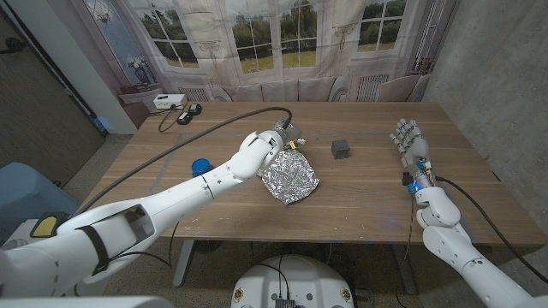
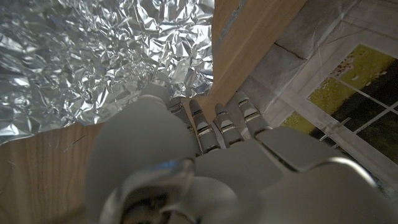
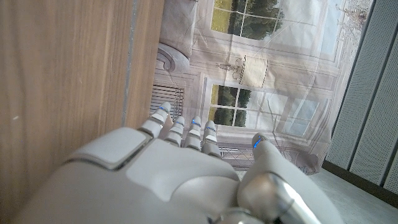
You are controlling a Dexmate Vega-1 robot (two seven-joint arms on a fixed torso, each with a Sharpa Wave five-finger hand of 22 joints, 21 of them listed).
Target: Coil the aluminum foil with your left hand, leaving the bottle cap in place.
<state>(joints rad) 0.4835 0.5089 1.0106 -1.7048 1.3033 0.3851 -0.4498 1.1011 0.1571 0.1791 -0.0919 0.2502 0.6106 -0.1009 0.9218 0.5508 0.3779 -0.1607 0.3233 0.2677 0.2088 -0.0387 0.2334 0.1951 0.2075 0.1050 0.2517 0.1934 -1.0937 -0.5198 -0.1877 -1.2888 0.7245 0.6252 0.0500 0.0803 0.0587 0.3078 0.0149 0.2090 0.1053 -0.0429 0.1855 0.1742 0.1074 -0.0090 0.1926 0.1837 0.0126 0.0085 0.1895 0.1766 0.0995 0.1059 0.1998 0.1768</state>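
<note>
On the far left corner of the tabletop [image 1: 377,201] sit a white box [image 1: 167,101] and a dark object [image 1: 190,110] with a cable, well apart from both hands. Nearer, the blue cap [image 1: 201,166] lies on the wood just left of the left forearm, a little nearer the robot than the left robot hand [image 1: 278,140] and clear of the foil [image 1: 288,176].

The left robot hand is at the foil's far edge, over its upper left corner. In the left wrist view its fingers [image 2: 205,127] reach along the wood right beside the crinkled sheet [image 2: 93,56], at its edge; whether they pinch the sheet or only touch it cannot be told. The foil is a crumpled, roughly square sheet lying mostly open on the wood, spreading from the hand toward the robot's side.

To the right of that hand, a small dark cube [image 1: 341,149] stands on the wood, near the foil's far right corner but apart from it. Nothing lies between the cube and the hand except bare wood.

Farther right, the right robot hand [image 1: 409,141] stands near the tabletop's right edge, released, fingers straight and slightly apart, grasping nothing; the right wrist view shows its fingers [image 3: 177,132] stretched beside the wood. It is well apart from the foil and the cube.
</note>
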